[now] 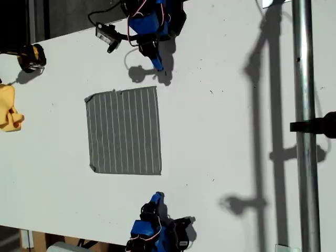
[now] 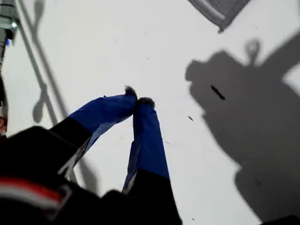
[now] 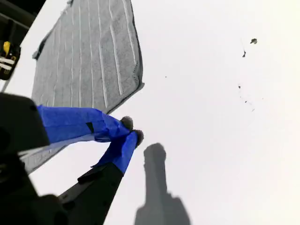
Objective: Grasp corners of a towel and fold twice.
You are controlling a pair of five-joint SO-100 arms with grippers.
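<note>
The grey white-striped towel (image 1: pixel 124 131) lies flat and squarish on the white table (image 1: pixel 226 131). My first gripper (image 1: pixel 159 68) hangs shut and empty at the exterior view's top, just beyond the nearest of the towel's corners (image 1: pixel 156 87). In the first wrist view, that gripper (image 2: pixel 139 96) has its blue tips pressed together, and only a corner of the towel (image 2: pixel 218 9) shows. My second gripper (image 1: pixel 157 196) sits shut and empty at the exterior view's bottom, a little short of another corner (image 1: pixel 159 172). The second wrist view shows this gripper (image 3: pixel 132 129) beside the towel (image 3: pixel 89 51), not touching it.
A small yellow cloth (image 1: pixel 8 107) and a black-and-yellow roll (image 1: pixel 31 56) lie at the exterior view's left edge. A vertical metal pole (image 1: pixel 304 126) with a black clamp (image 1: pixel 320 125) crosses the exterior view's right side. Arm and pole shadows fall on the table.
</note>
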